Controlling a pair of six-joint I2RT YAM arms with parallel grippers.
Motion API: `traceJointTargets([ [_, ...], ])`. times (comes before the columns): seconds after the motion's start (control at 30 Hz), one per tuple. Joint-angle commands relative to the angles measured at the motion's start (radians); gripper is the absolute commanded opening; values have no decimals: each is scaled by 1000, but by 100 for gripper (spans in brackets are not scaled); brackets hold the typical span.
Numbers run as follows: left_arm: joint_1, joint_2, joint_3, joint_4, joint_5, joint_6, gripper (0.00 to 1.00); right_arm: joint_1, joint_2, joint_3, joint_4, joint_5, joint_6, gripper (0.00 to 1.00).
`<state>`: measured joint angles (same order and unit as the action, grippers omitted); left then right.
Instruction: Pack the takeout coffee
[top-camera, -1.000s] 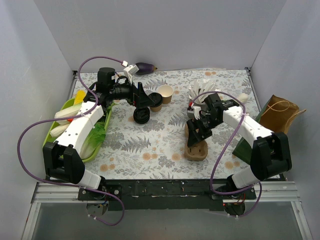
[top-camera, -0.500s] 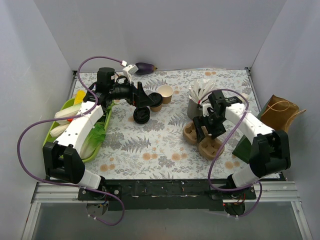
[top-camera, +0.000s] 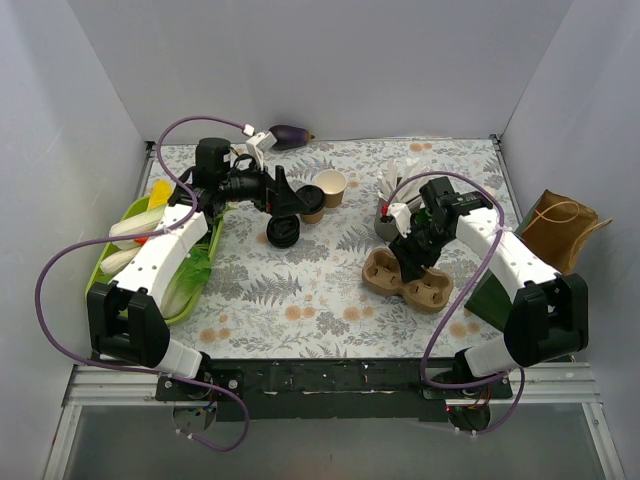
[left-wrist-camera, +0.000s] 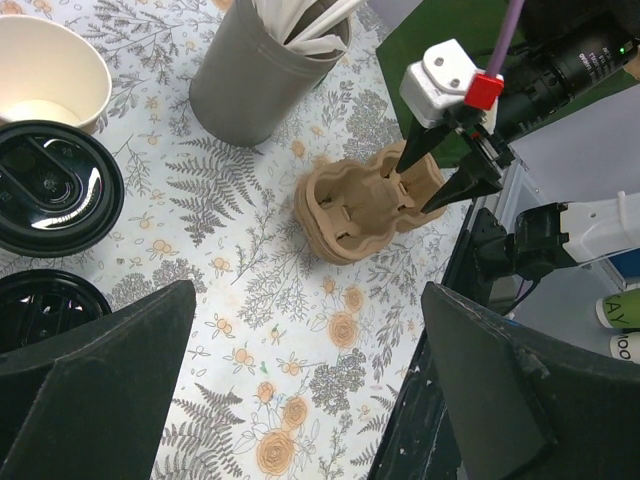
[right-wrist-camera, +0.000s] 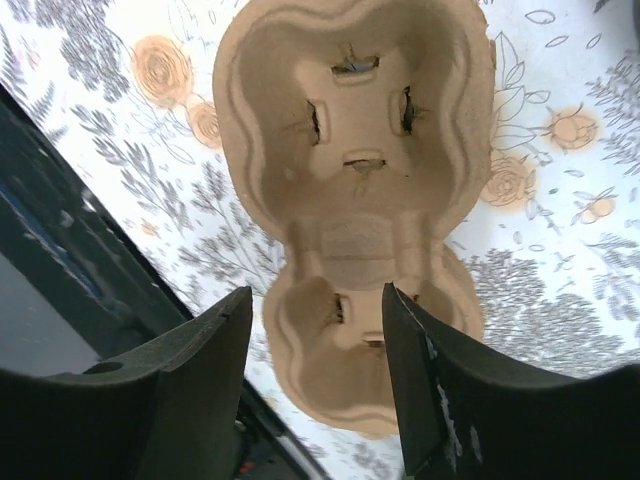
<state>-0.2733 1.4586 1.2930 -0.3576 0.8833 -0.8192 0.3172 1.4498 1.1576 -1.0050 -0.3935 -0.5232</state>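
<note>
The takeout coffee (top-camera: 313, 212), a tan cup under a black lid, stands at the back middle of the table; the left wrist view shows its lid (left-wrist-camera: 52, 187) from above. My left gripper (top-camera: 285, 197) hovers just left of it, jaws wide open and empty (left-wrist-camera: 310, 330). A tan pulp cup carrier (top-camera: 408, 281) lies flat at the right middle, also in the left wrist view (left-wrist-camera: 360, 205). My right gripper (top-camera: 413, 254) is partly open right above it, one finger over a cup well, the other outside the carrier's edge.
A lidless tan cup (top-camera: 332, 186) stands next to the coffee. A stack of loose black lids (top-camera: 283, 232) lies in front. A grey holder (left-wrist-camera: 262, 72) has white items. Green tray of vegetables (top-camera: 203, 272) left. Dark green bag (top-camera: 490, 297) and brown bag (top-camera: 560, 225) right. Eggplant (top-camera: 291, 133) behind.
My right gripper swung the cup carrier from standing on edge near the front to lying flat further right, and has partly closed over it. The left arm has not moved.
</note>
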Motion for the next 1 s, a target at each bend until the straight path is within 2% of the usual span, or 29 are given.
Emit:
traceJointTargets([
  [0.0, -1, -35, -21, 16, 11, 2, 98, 5, -23, -24, -18, 33, -314, 64],
  [0.17, 0, -38, -15, 8, 6, 3, 98, 3, -36, -65, 43, 82, -339, 66],
  [0.63, -1, -55, -35, 0, 2, 9, 98, 13, 20, -53, 66, 82, -215, 66],
  [0.97, -1, -66, -49, 5, 2, 8, 98, 34, 38, -68, 91, 123, -156, 61],
])
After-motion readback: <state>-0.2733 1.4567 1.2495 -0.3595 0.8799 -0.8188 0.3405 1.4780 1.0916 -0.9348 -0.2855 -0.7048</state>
